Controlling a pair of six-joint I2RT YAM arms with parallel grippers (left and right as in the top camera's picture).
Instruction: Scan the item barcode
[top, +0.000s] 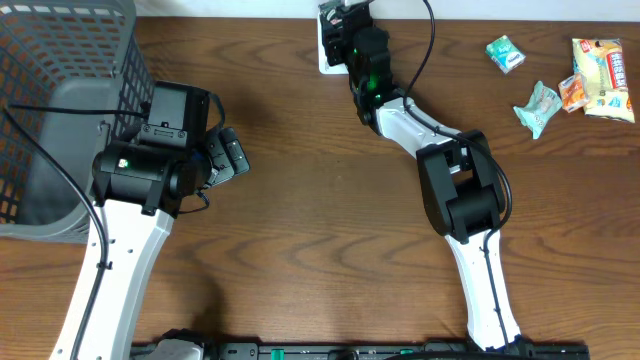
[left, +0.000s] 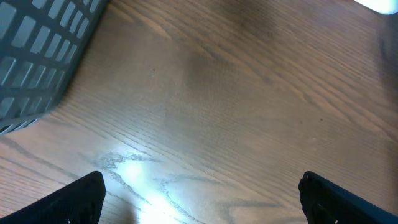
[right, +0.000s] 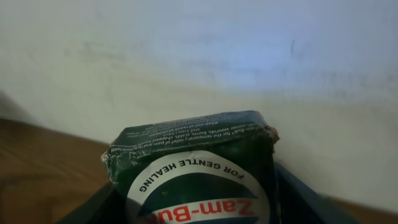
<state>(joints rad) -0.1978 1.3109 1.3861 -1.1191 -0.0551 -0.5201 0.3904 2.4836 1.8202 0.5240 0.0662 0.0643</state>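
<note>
Brown wood-grain table (top: 300, 200) carries our whole workspace, with a grey mesh basket (top: 60, 110) at the left and a few snack packets (top: 600, 75) well apart at the far right. We have the right gripper (right: 199, 208) reached out to the middle of the far edge, beside a white object (top: 327, 50) that we cannot identify. Its fingers are closed partway on a dark green Zam-Buk box (right: 193, 155), held clear of the table in front of a pale surface. We judge this to be the presenting step: the item is lifted and offered up, and the scan is not yet done. The round-label face looks back at our wrist camera, its lettering upside down to us. A narrow side with small print tilts up towards the pale surface. We see no barcode on either face. The box spans the gap from finger to finger, but its lower part is cut off, so we cannot settle its long axis. Next, we think, the arm will carry the box over to the snack packets and let it go. Our left gripper (left: 202, 199) hovers over bare wood near the basket, fingers spread wide and holding nothing.
</note>
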